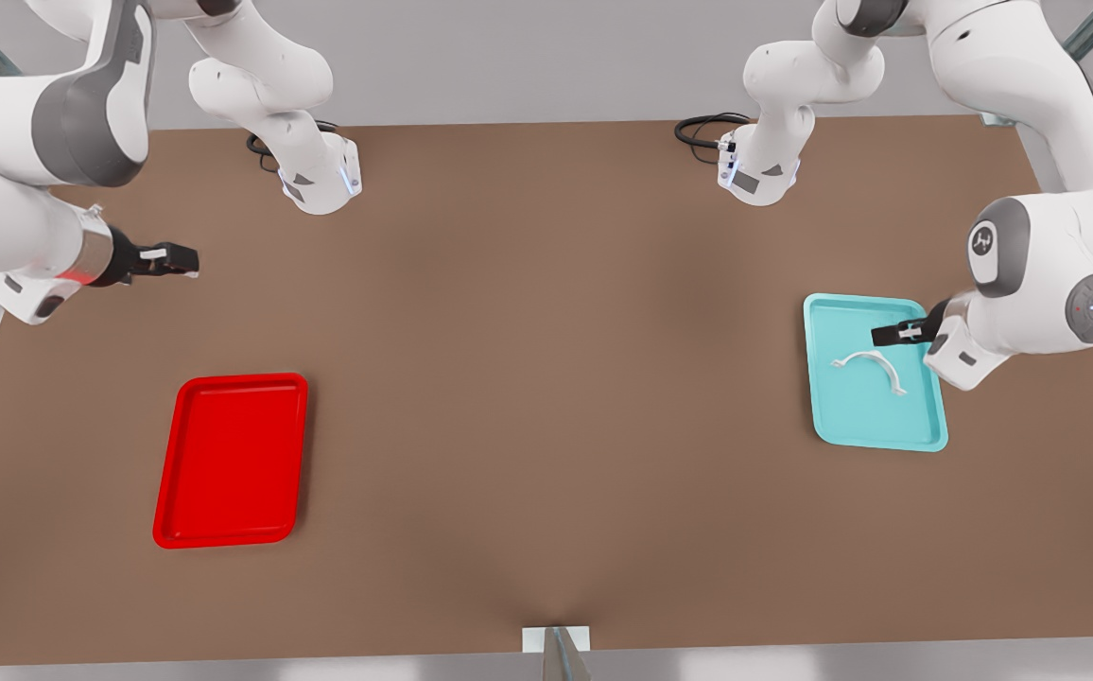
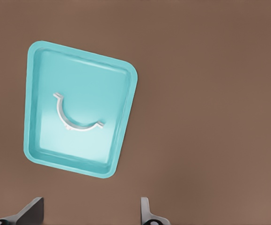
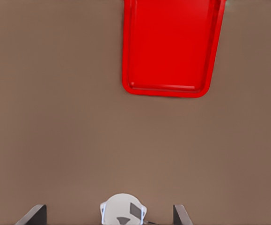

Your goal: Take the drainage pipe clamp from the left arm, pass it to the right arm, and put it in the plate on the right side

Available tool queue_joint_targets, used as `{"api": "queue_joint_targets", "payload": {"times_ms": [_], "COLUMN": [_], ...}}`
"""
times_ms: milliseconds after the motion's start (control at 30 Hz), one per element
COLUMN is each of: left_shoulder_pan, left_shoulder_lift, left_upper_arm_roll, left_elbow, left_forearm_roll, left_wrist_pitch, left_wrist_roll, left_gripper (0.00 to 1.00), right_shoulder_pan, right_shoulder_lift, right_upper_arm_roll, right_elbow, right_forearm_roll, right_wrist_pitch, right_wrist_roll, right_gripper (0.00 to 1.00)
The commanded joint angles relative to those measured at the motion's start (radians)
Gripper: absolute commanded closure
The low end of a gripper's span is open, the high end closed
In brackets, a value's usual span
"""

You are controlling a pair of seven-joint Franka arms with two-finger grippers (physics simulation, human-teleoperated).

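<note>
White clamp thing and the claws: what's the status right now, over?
Left claw open, above teal tray. Right claw open, idle. Clamp lying in teal tray, ungrasped. Red plate empty.

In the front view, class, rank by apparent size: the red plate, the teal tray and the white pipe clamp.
1. The red plate and the teal tray: they look about alike, so I won't separate them.
2. The white pipe clamp, far smallest, lying in the teal tray.
</note>
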Motion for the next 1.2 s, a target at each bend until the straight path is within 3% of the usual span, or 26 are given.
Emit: {"api": "queue_joint_targets", "payload": {"times_ms": [0, 67, 133, 300, 467, 567, 833, 867, 900, 1167], "left_shoulder_pan": [0.001, 0.004, 0.016, 0.116, 0.189, 0.211, 0.216, 0.216, 0.217, 0.228], "left_shoulder_lift": [0.001, 0.019, 0.128, 0.208, 0.252, 0.263, 0.265, 0.269, 0.271, 0.268], "left_upper_arm_roll": [0.004, 0.010, 0.094, 0.100, 0.097, 0.096, 0.096, 0.096, 0.096, 0.100], "left_elbow": [0.000, -0.003, -0.003, -0.320, -0.375, -0.460, -0.561, -0.563, -0.563, -0.579], "left_forearm_roll": [0.004, 0.004, -0.005, -0.010, -0.017, -0.074, -0.134, -0.134, -0.134, -0.134], "left_wrist_pitch": [0.090, 0.093, 0.180, 0.805, 0.881, 1.042, 1.086, 1.086, 1.081, 1.027], "left_wrist_roll": [-0.066, -0.066, -0.069, 0.024, 0.093, 0.167, 0.274, 0.282, 0.294, 0.333], "left_gripper": [0.00, 0.00, 0.00, 0.00, 0.00, 0.00, 0.00, 0.07, 0.28, 0.30], "right_shoulder_pan": [0.006, 0.004, 0.004, 0.008, 0.004, 0.004, 0.004, 0.004, 0.004, 0.008], "right_shoulder_lift": [0.000, 0.003, 0.014, 0.017, 0.017, 0.019, 0.022, 0.022, 0.023, 0.025], "right_upper_arm_roll": [-0.001, -0.001, 0.001, 0.001, 0.001, 0.001, 0.001, -0.001, -0.001, 0.001], "right_elbow": [0.000, 0.000, -0.001, -0.009, -0.009, -0.011, -0.018, -0.018, -0.018, -0.018], "right_forearm_roll": [-0.006, 0.007, 0.012, 0.040, 0.049, 0.055, 0.070, 0.070, 0.070, 0.072], "right_wrist_pitch": [0.100, 0.098, 0.080, 0.071, 0.068, 0.068, 0.061, 0.060, 0.060, 0.060], "right_wrist_roll": [-0.023, -0.009, -0.009, -0.004, -0.003, -0.003, -0.003, -0.003, -0.003, -0.003], "right_gripper": [0.00, 0.00, 0.00, 0.00, 0.00, 0.00, 0.00, 0.00, 0.00, 0.00]}}
